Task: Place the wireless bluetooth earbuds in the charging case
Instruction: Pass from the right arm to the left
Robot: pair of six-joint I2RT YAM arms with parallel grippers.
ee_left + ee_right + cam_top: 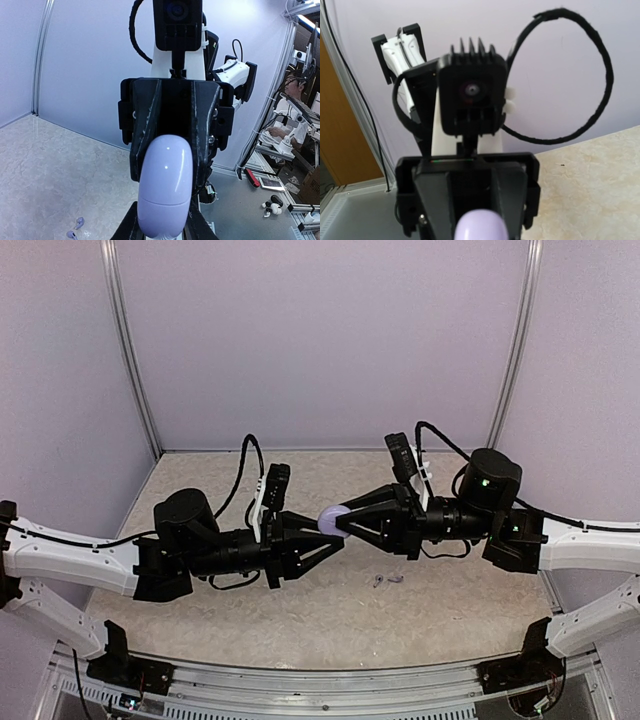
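The charging case (333,519) is a closed pale-lavender puck held in the air above the table's middle. My left gripper (337,531) and my right gripper (346,521) face each other, and each has its fingers at the case. In the left wrist view the case (165,187) fills the centre with its seam showing. My own fingers (126,226) are around its lower part and the right gripper's fingers (146,130) flank its upper part. The right wrist view shows only the case's tip (481,226). Two earbuds (386,580) lie on the table, also in the left wrist view (75,228).
The speckled table (200,490) is walled by pale lavender panels with aluminium posts (130,350). Black cables loop over both wrists. Beyond the right wall a workbench and a person (295,90) show.
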